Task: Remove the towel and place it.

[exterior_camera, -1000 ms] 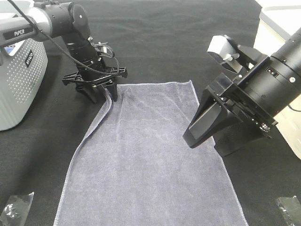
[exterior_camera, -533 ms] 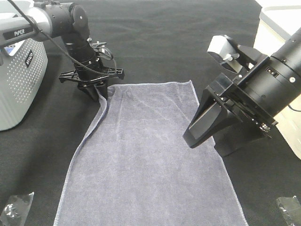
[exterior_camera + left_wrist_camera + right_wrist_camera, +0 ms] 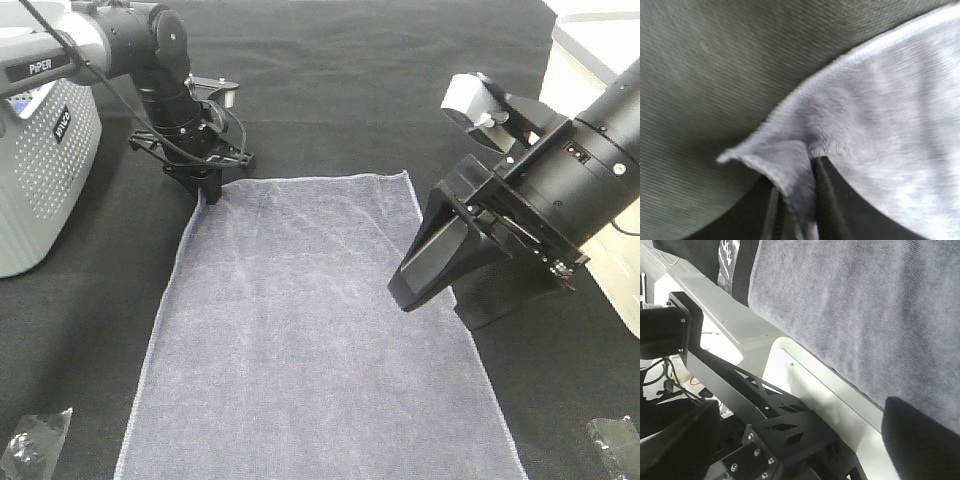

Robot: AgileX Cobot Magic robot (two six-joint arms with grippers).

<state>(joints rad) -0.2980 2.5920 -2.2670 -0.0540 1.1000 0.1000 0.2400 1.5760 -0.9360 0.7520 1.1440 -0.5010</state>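
The grey-lavender towel (image 3: 310,330) lies spread flat on the black table cover, running from the middle of the table to the near edge. My left gripper (image 3: 208,190) stands at the towel's far left corner, shut on it. In the left wrist view the towel corner (image 3: 790,170) is pinched between the two dark fingers (image 3: 827,210), and the rest of the towel (image 3: 890,125) spreads away from them. My right gripper (image 3: 445,300) hovers wide open over the towel's right edge with nothing between its fingers. The right wrist view shows the towel (image 3: 865,305) beyond that gripper (image 3: 797,412).
A grey perforated box (image 3: 35,170) stands at the left edge, close behind the left arm. A white container (image 3: 590,60) sits at the far right. Strips of clear tape lie at the near left (image 3: 35,440) and near right (image 3: 615,440) corners.
The left gripper has shut on the towel's far left corner and pulled it left and back, so the fold along the left edge has flattened. The right arm has not moved.
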